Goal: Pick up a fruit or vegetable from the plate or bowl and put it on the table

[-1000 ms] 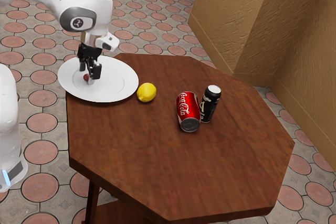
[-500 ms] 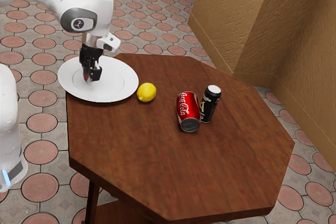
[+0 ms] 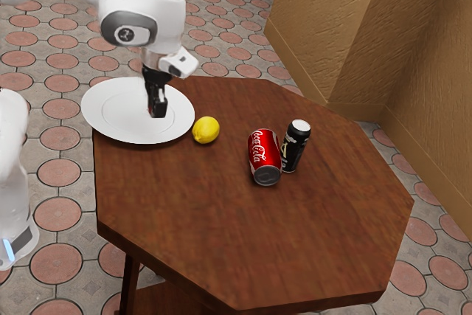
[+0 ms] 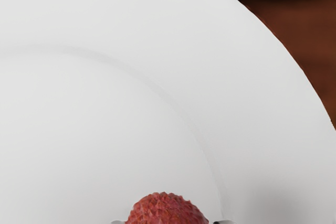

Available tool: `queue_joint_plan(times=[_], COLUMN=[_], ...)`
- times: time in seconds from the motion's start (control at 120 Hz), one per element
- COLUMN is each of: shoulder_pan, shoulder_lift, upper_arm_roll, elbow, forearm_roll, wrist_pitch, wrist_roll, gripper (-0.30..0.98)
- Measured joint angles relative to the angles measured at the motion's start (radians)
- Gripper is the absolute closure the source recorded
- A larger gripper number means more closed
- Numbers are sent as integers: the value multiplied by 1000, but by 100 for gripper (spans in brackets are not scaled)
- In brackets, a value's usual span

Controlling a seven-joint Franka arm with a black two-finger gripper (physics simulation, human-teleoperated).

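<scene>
My gripper is over the right part of the white plate in the exterior view, shut on a small fruit that its fingers hide there. In the wrist view the fruit, a bumpy red lychee, sits at the lower edge with a fingertip at each side, and the plate lies beneath it. The wooden table carries the plate at its far left corner in the exterior view.
A yellow lemon lies on the table just beside the plate. Farther toward the exterior view's right, a red Coca-Cola can leans or lies near a black can.
The fingers have come together on the red fruit, and my hand has carried it from the plate's middle toward the exterior view's right. The lemon and both cans have stayed put.
</scene>
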Motion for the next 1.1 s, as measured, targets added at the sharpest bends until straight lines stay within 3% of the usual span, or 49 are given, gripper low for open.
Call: queue_joint_plan(times=[0.425, 0.65, 0.808, 0.942, 1.1], shoulder_pan=[-301, -325, -326, -335, -346], shoulder_lift=[134, 271, 304, 304, 297], upper_arm_roll=[-49, -164, -183, -183, -181], elbow=[85, 190, 210, 212, 212], forearm_roll=[-64, -131, -159, -168, -164], wrist_pitch=[21, 43, 49, 51, 51], wrist_roll=[-1, -3, -4, -1, 0], gripper=[53, 53, 52, 22, 7])
